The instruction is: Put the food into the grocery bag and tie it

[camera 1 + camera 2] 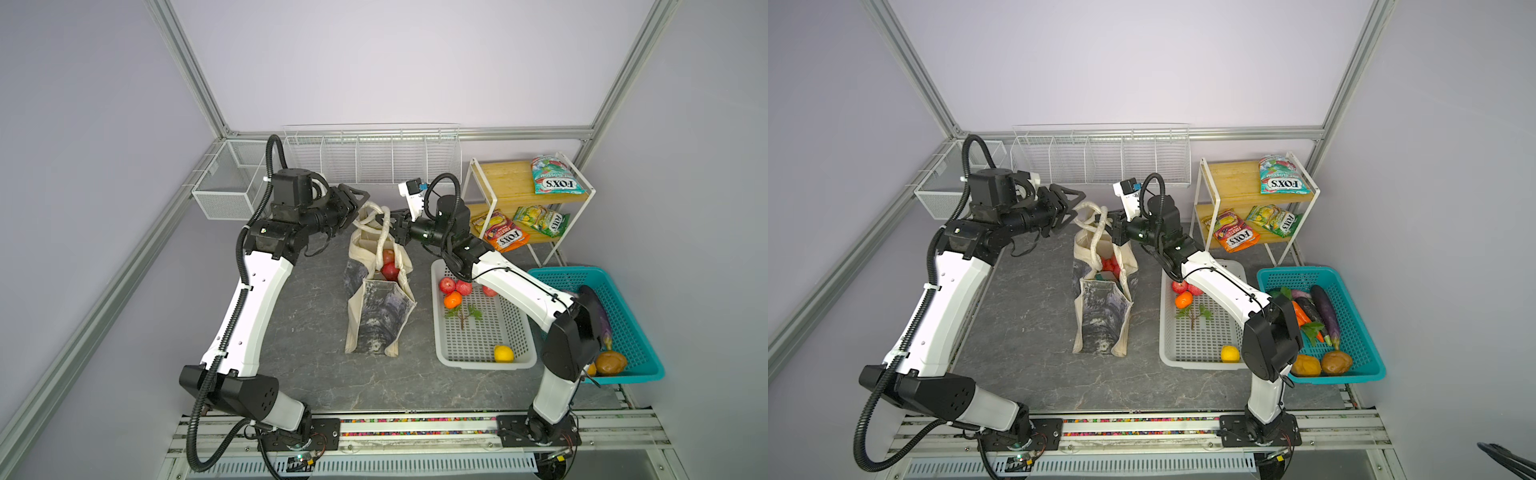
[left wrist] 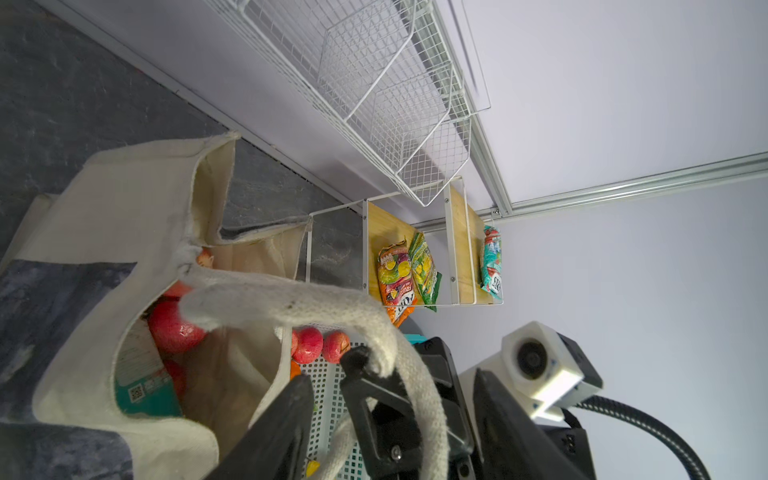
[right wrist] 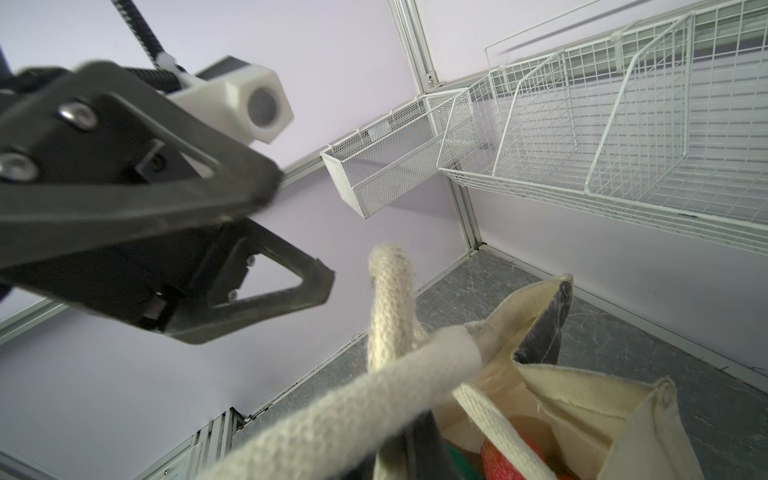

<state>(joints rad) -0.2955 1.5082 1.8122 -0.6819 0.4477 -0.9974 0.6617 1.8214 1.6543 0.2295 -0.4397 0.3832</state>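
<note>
bag: we see the grocery bag point(image 1: 376, 307) mid-table between the arms, its mouth gaping upward.
food in: red apples point(image 1: 390, 266) and a teal packet point(image 2: 143, 390) sit inside the bag.
food out: more apples point(image 1: 455, 286), an orange fruit point(image 1: 453, 300) and a yellow fruit point(image 1: 503, 354) lie in the white basket point(image 1: 442, 353). FOX'S packets point(image 1: 555, 176) are on the shelf.
right gripper point(image 1: 394, 222): it is clamped on one cream handle point(image 2: 316, 307) and holds it up over the mouth.
left gripper point(image 1: 360, 205): the jaws are apart and empty, just beside the free loop point(image 3: 390, 286). We see no contact.
step: we judge this is tying, with the left side about to take the free loop.
how: we bring the left jaws square around the free loop and close on the cord only, not on the canvas rim.
how: we keep the right pinch firm and the handle taut, so the crossing stays raised and readable.
how: we pull the two handles apart gently and level with each other.
risk: a hard tug could tip the soft bag and roll the apples out.
risk: the cords overlap, so we could pinch both of them. We cannot tell which one lies on top.
</note>
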